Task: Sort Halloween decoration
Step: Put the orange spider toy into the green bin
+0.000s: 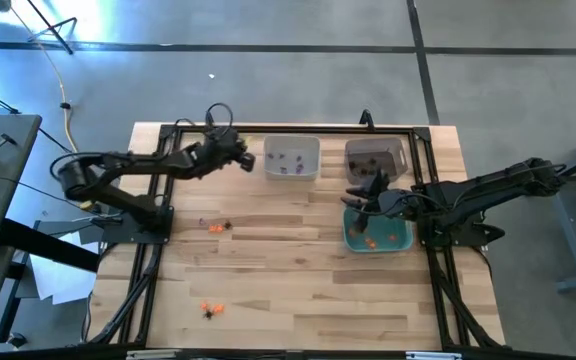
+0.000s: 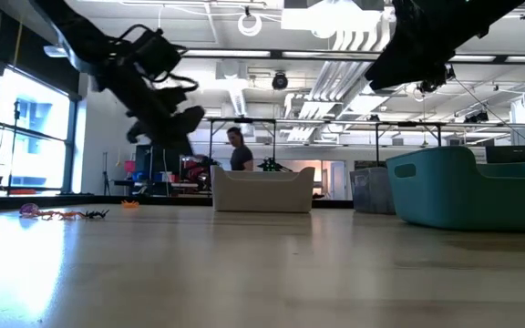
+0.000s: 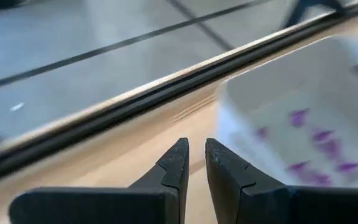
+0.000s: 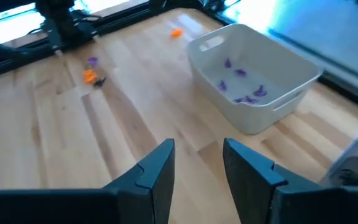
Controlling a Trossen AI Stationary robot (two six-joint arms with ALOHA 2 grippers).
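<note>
near edge of the surface: a small cluster of orange and black trinkets lies unsorted at near left. farther in, a second loose cluster sits just beside the left arm's base. at right, the teal bin holds orange pieces, and the right claw hovers over its far rim, fingers spread and empty, probably having nothing left to carry. at the far edge stand the white bin, holding purple pieces, and the dark bin, whose contents are hard to make out. the left claw hangs just left of the white bin, its fingers nearly pressed together with a narrow gap; nothing shows between them. each bin apparently takes one colour, so the loose clusters remain to be sorted.
</note>
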